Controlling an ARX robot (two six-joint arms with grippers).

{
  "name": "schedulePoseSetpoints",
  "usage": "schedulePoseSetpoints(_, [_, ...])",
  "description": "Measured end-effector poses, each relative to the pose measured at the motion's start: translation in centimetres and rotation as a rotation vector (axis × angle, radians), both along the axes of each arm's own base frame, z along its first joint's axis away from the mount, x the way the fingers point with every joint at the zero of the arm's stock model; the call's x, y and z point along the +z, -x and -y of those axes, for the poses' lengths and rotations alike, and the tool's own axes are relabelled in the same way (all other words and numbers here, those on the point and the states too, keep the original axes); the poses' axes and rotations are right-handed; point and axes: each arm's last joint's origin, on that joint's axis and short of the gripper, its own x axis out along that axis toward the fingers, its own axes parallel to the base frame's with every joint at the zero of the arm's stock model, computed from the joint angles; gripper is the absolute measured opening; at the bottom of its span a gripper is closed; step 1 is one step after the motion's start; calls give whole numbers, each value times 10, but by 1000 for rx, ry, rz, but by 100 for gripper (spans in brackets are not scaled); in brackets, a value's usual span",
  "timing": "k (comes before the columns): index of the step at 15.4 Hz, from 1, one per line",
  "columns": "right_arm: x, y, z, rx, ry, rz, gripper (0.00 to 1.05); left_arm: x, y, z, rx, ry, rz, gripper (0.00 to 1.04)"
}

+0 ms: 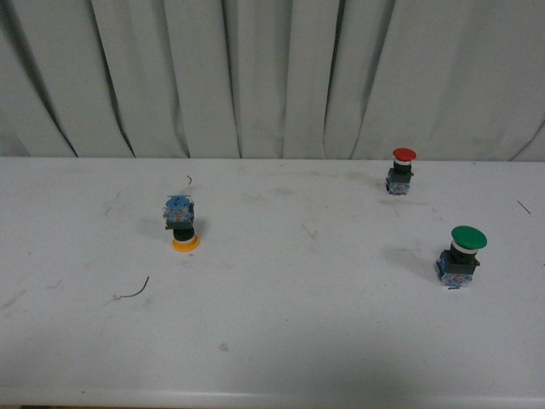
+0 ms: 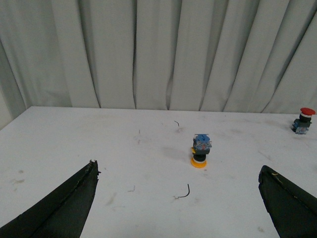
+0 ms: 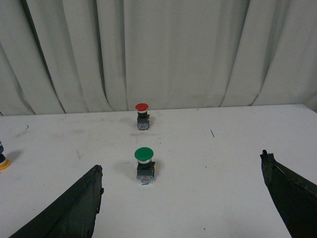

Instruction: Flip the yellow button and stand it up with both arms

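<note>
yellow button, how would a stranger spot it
On the white table, look left, away from the red button and green button. The yellow button is the only one upside down, yellow cap on the table, blue base up.

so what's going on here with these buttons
Nothing is being handled at this moment. The yellow button sits upside down on the table, cap down, blue base up. The red button and green button stand upright. The left gripper and right gripper are both open, touching nothing.
</note>
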Motion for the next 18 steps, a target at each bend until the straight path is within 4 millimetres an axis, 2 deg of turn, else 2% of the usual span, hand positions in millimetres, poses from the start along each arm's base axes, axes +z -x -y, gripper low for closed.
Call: schedulePoseSetpoints(18, [0, 0, 0, 0, 0, 0, 98, 0, 0, 0, 0, 0, 0, 98])
